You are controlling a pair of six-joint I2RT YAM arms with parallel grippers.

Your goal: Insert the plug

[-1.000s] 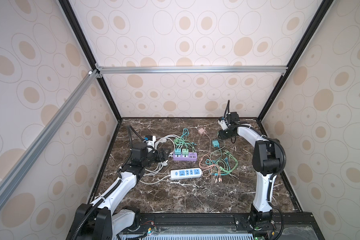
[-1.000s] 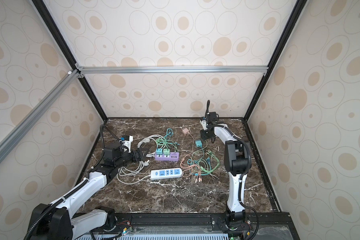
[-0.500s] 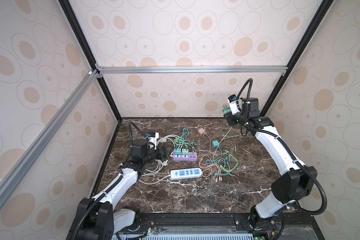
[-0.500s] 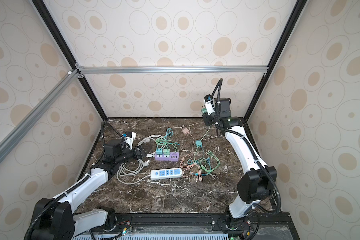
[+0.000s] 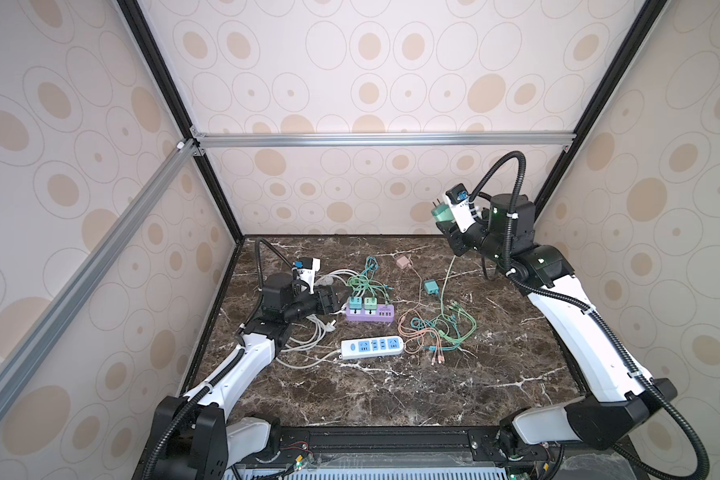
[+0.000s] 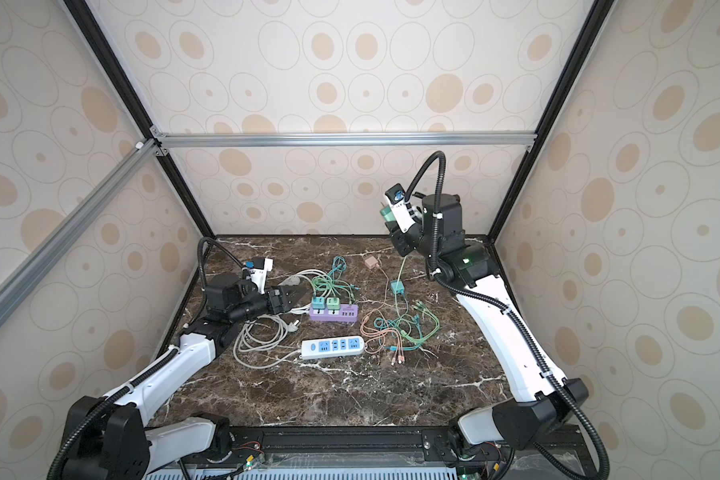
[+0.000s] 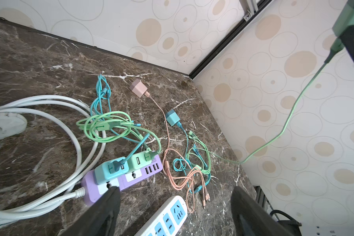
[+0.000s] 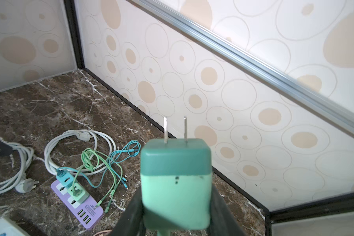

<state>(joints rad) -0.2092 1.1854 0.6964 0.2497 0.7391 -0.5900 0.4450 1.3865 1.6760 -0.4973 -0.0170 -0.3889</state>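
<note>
My right gripper [image 8: 176,201] is shut on the green plug [image 8: 175,179], whose two prongs point up and away from the wrist. In both top views it hangs high at the back right [image 5: 440,214] [image 6: 386,214], with its green cable [image 5: 447,282] trailing down to the table. The purple power strip [image 5: 371,312] [image 8: 78,202] lies left of centre with a teal and a green charger in it. My left gripper [image 5: 336,301] [image 7: 175,191] stands open and empty, raised well above the table, left of that strip. A white power strip [image 5: 373,347] [image 7: 166,218] lies nearer the front.
A pink charger [image 5: 403,262] and a teal charger [image 5: 431,286] lie behind a tangle of pink, green and teal cables [image 5: 437,332]. A coiled white cord [image 5: 308,336] lies under my left arm. Patterned enclosure walls stand close behind the raised plug.
The right arm has lifted the green plug from near the table's back edge to high in the air. The left gripper has edged toward the purple strip.
</note>
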